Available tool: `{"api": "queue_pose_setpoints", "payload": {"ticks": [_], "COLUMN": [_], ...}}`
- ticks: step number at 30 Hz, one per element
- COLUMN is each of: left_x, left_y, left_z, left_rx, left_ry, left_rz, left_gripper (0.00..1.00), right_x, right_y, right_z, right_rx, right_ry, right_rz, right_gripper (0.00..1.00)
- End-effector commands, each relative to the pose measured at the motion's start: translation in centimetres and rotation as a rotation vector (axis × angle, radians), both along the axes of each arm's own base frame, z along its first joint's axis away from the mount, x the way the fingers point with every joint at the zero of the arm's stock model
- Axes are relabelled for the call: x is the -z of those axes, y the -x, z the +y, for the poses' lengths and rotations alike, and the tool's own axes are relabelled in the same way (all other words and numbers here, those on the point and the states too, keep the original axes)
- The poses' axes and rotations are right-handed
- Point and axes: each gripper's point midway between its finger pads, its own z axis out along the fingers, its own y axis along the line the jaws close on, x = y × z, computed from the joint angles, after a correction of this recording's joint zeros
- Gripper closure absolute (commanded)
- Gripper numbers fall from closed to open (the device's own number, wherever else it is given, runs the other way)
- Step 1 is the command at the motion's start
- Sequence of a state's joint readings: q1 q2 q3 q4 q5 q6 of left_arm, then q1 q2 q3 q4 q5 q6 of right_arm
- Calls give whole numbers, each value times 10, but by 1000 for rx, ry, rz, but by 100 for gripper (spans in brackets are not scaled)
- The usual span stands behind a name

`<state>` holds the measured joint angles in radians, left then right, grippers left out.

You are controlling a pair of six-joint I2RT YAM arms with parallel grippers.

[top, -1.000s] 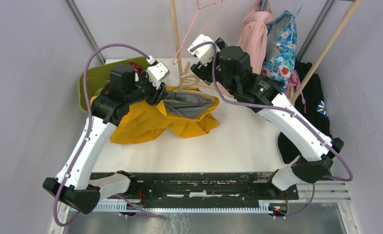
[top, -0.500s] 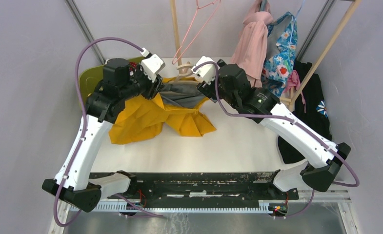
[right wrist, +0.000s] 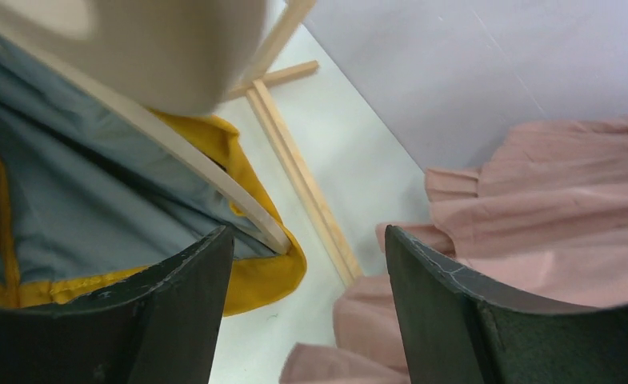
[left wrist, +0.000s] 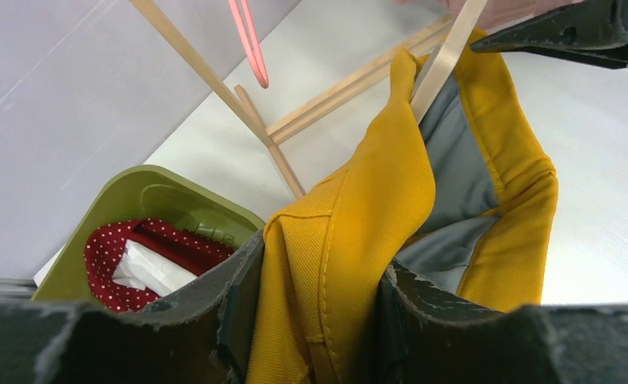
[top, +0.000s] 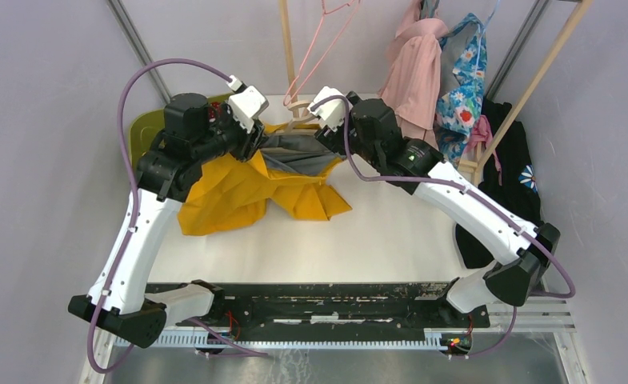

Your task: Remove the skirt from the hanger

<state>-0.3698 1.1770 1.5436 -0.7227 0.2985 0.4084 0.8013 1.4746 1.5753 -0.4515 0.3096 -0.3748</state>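
**Fingers of our left gripper (left wrist: 317, 320) pinch the skirt (top: 234, 192); the hanger (left wrist: 448, 54) is not out yet**

On the left, our fingers squeeze a fold of the yellow skirt at its top band, near the green bin (left wrist: 154, 196). Most of the skirt hangs in the air over the table (top: 390, 232). The wooden hanger pokes into its grey inside.

On the right, our right gripper (right wrist: 306, 320) has its fingers wide apart and holds nothing. The hanger's end sits just by them.

We think our job now is to catch that wooden bar. We should close on the wood only, not on the grey cloth. Then we hold the skirt tight on the left and pull the hanger out slowly to the right, so the band does not snag. We should also stay off the pink dress (right wrist: 534, 200) close by.
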Motion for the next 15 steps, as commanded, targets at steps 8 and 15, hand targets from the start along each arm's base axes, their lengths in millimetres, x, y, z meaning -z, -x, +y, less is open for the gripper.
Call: {"api": "queue_pose_setpoints", "payload": {"ticks": [8, 15], "left_x": [-62, -71], "left_y": [14, 18], "left_z": [1, -4], "left_rx": [20, 52], "left_ry": [89, 103], "left_rz": [-170, -181], "left_gripper": [97, 97], "right_x": [-7, 21], "right_y": [44, 32], "right_z": [47, 25], "right_rx": [-404, -365], "right_ry": [-75, -78], "right_rz": [-13, -98], "right_gripper": [22, 27]}}
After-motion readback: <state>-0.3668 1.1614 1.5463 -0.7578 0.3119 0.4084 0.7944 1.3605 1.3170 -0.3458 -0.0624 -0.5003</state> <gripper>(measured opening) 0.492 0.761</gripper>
